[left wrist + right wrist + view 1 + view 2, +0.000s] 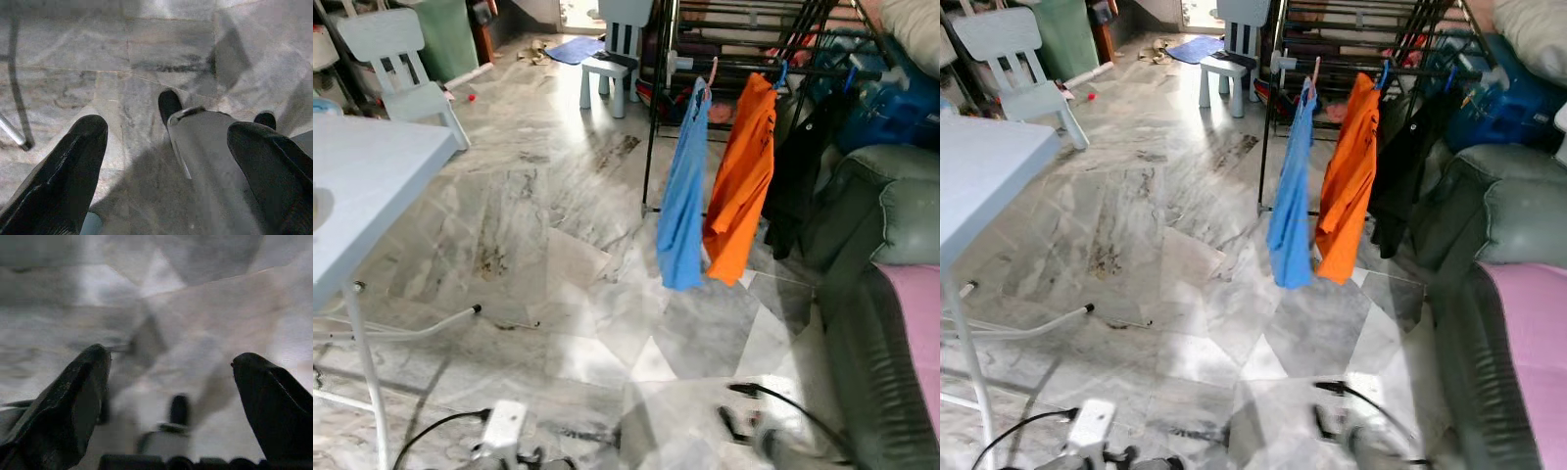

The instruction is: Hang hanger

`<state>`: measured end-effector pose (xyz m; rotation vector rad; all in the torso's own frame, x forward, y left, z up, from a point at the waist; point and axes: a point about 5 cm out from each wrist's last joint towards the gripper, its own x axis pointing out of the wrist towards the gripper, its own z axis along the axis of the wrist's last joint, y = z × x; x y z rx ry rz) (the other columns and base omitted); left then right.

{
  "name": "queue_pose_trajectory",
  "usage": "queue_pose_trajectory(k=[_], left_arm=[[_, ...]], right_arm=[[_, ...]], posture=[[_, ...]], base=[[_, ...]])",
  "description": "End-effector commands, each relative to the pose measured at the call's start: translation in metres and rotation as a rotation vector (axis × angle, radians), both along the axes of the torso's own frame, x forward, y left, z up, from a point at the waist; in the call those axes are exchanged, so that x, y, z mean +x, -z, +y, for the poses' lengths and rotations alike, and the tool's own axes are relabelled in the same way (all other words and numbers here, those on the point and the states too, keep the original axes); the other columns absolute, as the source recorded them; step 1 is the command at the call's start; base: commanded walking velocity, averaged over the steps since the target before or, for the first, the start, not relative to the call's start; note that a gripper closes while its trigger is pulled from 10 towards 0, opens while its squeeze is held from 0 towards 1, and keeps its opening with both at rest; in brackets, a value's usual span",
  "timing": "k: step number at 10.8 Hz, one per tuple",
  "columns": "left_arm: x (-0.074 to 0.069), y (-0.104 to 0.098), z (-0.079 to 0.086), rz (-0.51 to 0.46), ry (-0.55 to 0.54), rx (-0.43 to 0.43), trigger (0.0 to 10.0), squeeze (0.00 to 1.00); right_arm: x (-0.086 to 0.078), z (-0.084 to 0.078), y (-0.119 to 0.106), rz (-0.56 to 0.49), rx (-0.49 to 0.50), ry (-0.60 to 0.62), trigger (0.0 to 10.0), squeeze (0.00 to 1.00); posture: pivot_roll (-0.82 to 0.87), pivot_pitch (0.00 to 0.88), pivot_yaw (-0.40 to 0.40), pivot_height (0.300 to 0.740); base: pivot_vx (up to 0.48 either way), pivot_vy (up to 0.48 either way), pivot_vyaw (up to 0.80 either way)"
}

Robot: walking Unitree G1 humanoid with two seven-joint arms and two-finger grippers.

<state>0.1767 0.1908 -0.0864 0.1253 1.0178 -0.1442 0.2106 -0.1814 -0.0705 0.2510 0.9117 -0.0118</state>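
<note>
A black drying rack stands ahead on the right. On its rail hang a blue shirt on a pink hanger, an orange shirt on a blue hanger, and a black garment. Both arms hang low over the marble floor, far short of the rack. My left gripper is open with nothing between its fingers. My right gripper is blurred in the head views; in its wrist view the right gripper is open and holds nothing.
A light blue table fills the near left, with a white rod and a black cable on the floor below it. Two small pale chairs stand farther back. A grey sofa with a pink cloth lines the right side.
</note>
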Motion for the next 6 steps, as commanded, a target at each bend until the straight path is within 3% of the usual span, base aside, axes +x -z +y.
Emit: queue_pose_trajectory(k=[1, 2, 3, 4, 6], left_arm=[[-0.002, 0.001, 0.001, 0.012, 0.046, 0.017, 10.0, 0.00], [0.007, -0.003, -0.004, -0.012, 0.084, 0.025, 10.0, 0.00], [0.017, -0.007, -0.009, -0.043, 0.084, 0.026, 10.0, 0.00], [0.028, -0.012, -0.015, -0.050, 0.013, 0.001, 10.0, 0.00], [0.036, -0.014, -0.027, -0.030, -0.062, -0.064, 10.0, 0.00]], right_arm=[[0.006, 0.006, -0.003, -0.021, 0.034, 0.003, 10.0, 0.00], [0.007, 0.023, -0.002, -0.022, 0.066, -0.044, 10.0, 0.00], [0.006, 0.029, -0.002, -0.023, 0.040, -0.073, 10.0, 0.00], [0.002, 0.029, 0.001, -0.002, -0.014, -0.070, 10.0, 0.00], [-0.007, 0.019, 0.007, 0.044, -0.103, -0.015, 10.0, 0.00]], posture=[[0.02, 0.067, 0.052, 0.740], [0.00, 0.062, 0.073, 0.740], [-0.03, 0.061, 0.077, 0.740], [-0.04, 0.060, 0.078, 0.740], [-0.05, 0.057, 0.080, 0.740]], base=[[0.000, 0.000, 0.00], [0.000, 0.000, 0.00], [0.000, 0.000, 0.00], [0.000, 0.000, 0.00], [0.000, 0.000, 0.00]])
